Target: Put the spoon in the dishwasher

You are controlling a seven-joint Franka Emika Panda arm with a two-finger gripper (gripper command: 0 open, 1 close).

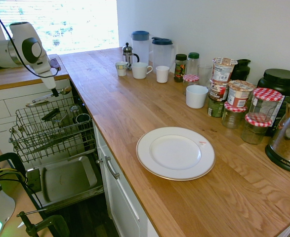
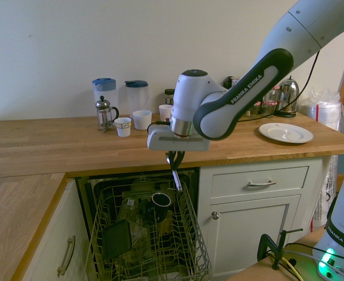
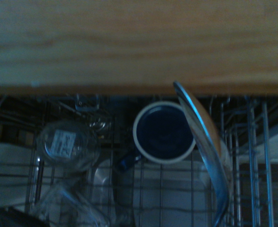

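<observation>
My gripper (image 2: 174, 157) hangs over the back of the open dishwasher's pulled-out wire rack (image 2: 190, 237), just in front of the counter edge. It is shut on the spoon (image 2: 176, 177), which points down toward the rack. Close up in the wrist view, the shiny spoon (image 3: 206, 142) crosses beside a dark mug with a pale rim (image 3: 163, 131) standing in the rack. The first exterior view shows the gripper (image 1: 54, 91) above the rack (image 1: 46, 133), with the dull steel door panel (image 1: 65, 180) folded down below it.
In the rack are the dark mug (image 2: 160, 201), a clear glass (image 3: 65, 144) and a dark container (image 2: 118, 239). On the wooden counter (image 1: 115, 103) stand a white plate (image 1: 175, 153), mugs, jars, pitchers, a French press and a kettle. White drawers (image 2: 259, 182) flank the dishwasher.
</observation>
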